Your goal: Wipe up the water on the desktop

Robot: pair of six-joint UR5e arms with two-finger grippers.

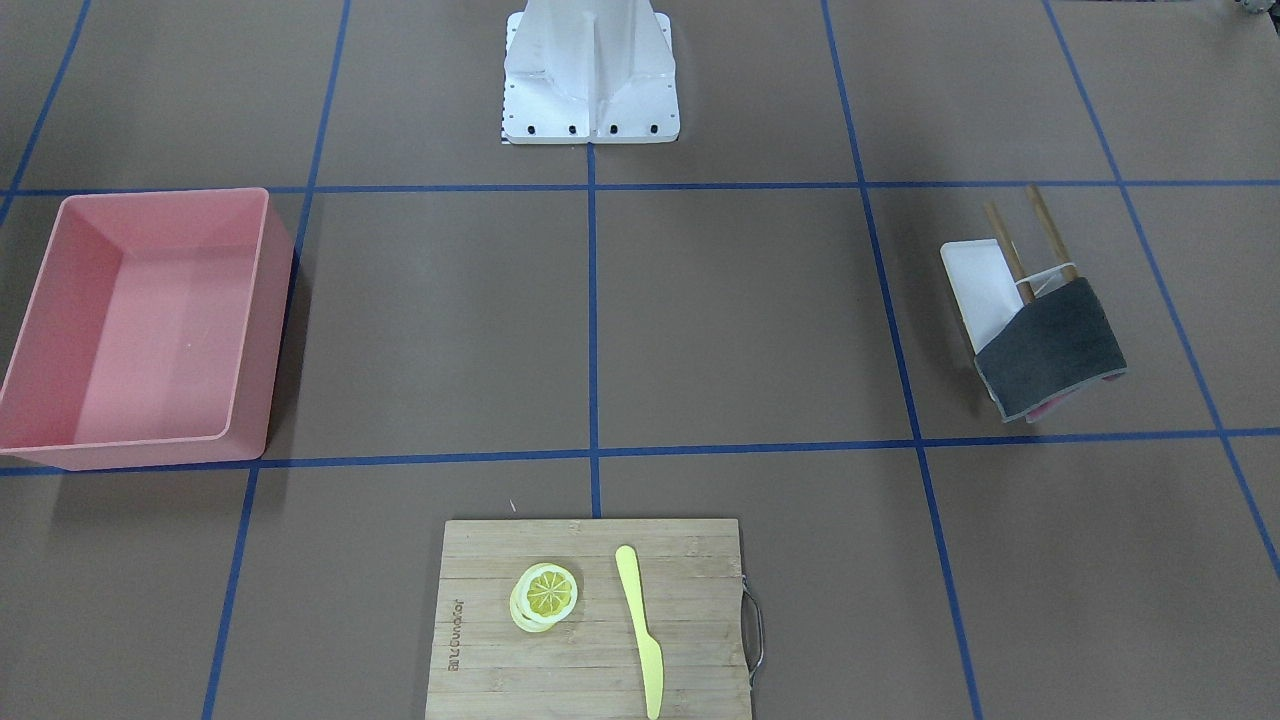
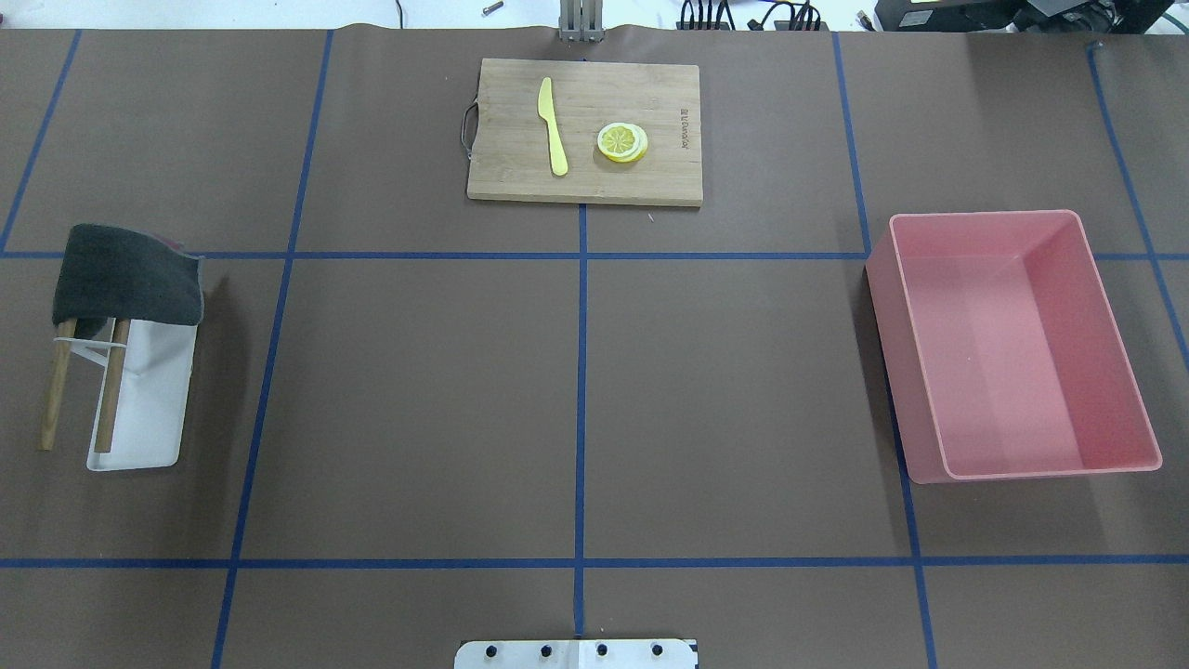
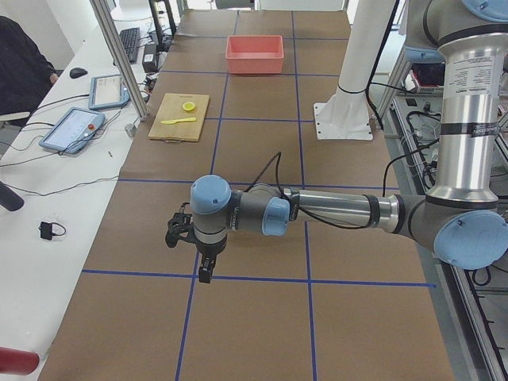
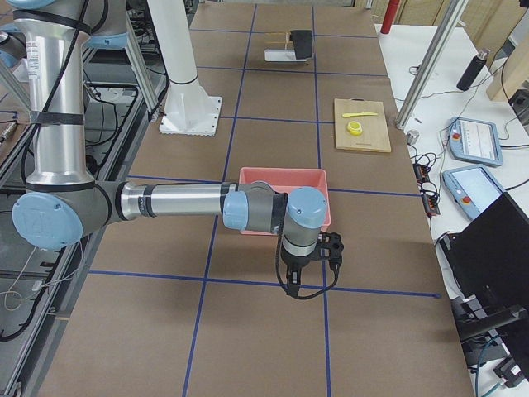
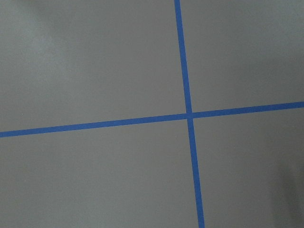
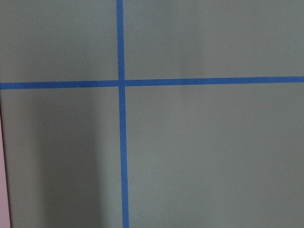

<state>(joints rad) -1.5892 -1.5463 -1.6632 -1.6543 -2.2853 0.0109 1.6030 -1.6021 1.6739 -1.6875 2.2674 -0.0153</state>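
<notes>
Across every view, the brown desktop [image 2: 418, 390] is lying flat beneath both arms, its blue tape lines forming a grid. The left gripper [image 3: 205, 276] and right gripper [image 4: 291, 289] are each hanging over a tape crossing, pointing down. Whether they are open or closed cannot be told, but they are not gripping anything. On the robot's left, a dark cloth [image 2: 125, 274] is draping over a wooden rack [image 2: 111, 386] standing partly on a white tray [image 2: 149, 418]. A pink bin [image 2: 1012, 372] is sitting on the right. At the far edge, a cutting board [image 2: 520, 167] is carrying a yellow knife [image 2: 552, 125] and lemon slices [image 2: 622, 142].
</notes>
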